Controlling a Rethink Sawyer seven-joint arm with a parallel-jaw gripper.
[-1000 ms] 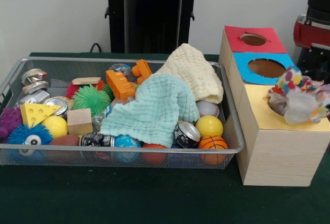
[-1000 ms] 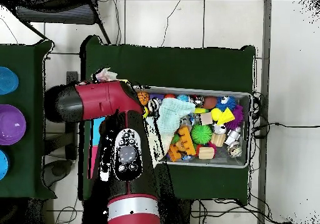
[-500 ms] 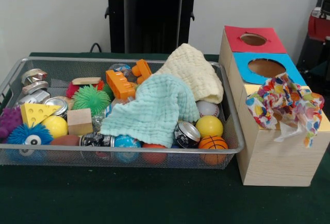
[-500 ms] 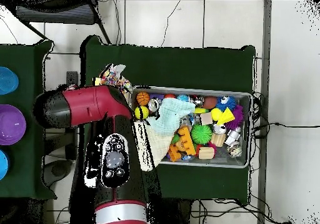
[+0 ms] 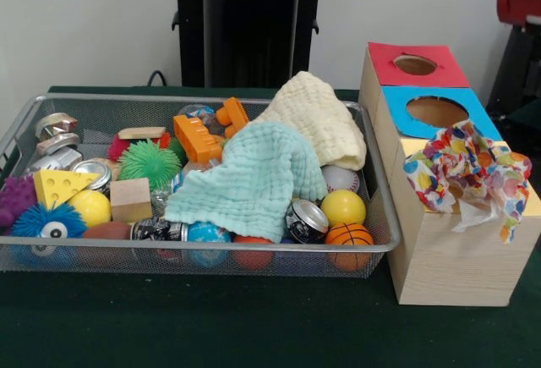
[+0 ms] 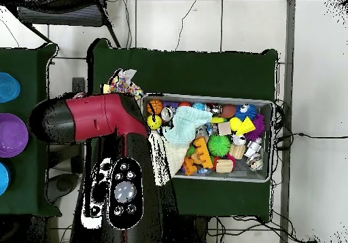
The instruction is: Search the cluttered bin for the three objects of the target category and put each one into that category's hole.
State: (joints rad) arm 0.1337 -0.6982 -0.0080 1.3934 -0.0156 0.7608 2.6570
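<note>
Patterned cloth (image 5: 470, 171) drapes over the yellow hole (image 5: 516, 203) at three o'clock — unpushed; my fingers' state — can't tell.

A multicoloured cloth (image 5: 467, 171) lies bunched over the wooden box's (image 5: 448, 249) yellow section. Beside it, the wire bin (image 5: 194, 258) holds a mint cloth (image 5: 254, 178), balls and toys.
</note>
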